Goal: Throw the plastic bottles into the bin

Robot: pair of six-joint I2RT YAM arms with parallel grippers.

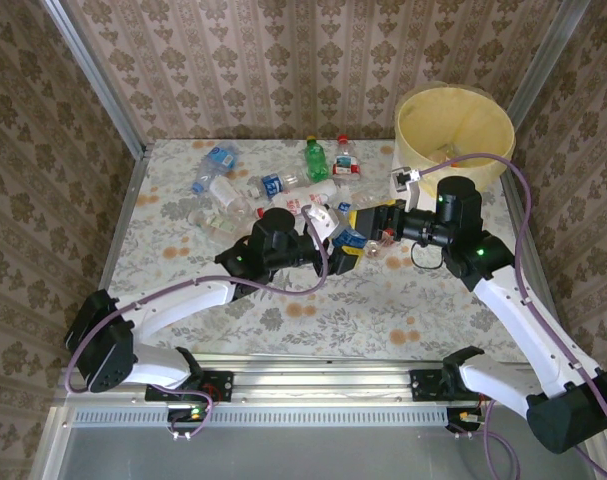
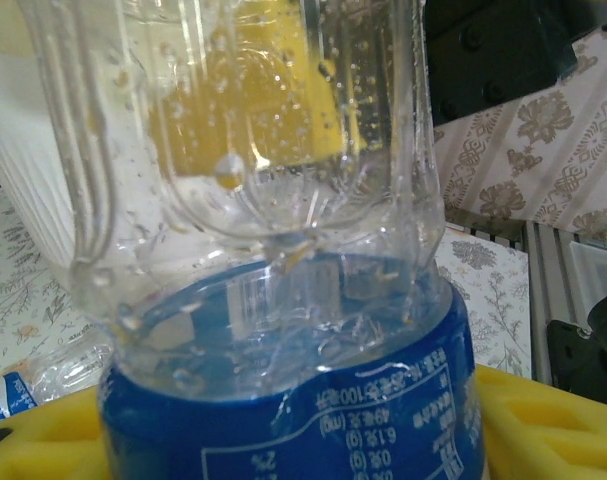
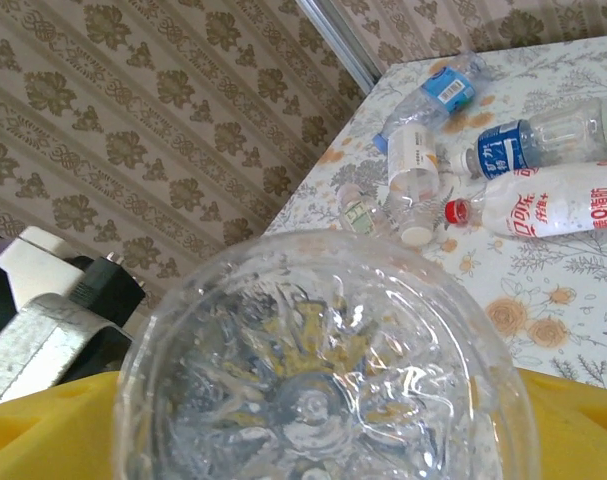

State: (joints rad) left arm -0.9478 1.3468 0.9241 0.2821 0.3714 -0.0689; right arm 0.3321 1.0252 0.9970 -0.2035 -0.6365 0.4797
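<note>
1. At the near edge of the table (image 1: pixel 183 280) the two arms are bolted, one left and one right. Both reach to the same spot in the middle.
2. Mid-table, the left gripper (image 1: pixel 330 244) is clenched on a blue-labelled bottle (image 1: pixel 351 240). In its wrist view the label sits between the yellow fingers (image 2: pixel 543 420), and the clear body runs away from the camera.
3. Just right of that, the right gripper (image 1: pixel 375 222) points left, with the clear base (image 3: pixel 318 390) of a bottle end-on between its fingers. I cannot tell whether its jaws press on that base or stand just off it. I also cannot be sure it is the same bottle, though from above it looks so.
4. The bottle's long axis seems to run left to right, from one gripper toward the other, with the base on the right gripper's side.
5. Farther off, left of and beyond the grippers, loose bottles are scattered on the table. Among them are a white bottle (image 3: pixel 543 205) with a red cap, lying on its side, and a green bottle (image 1: pixel 316 160).
6. At the far right stands the bin (image 1: pixel 433 130), mouth up and well apart from the held bottle.
   - It lies far and to the right of both grippers.
   - The right arm is the nearer one, on the bin's side of the bottle.
   - I judge the coming move turns on this: the bottle must travel right and far, over the rim. That suits the right arm once its hold is sure.
</note>
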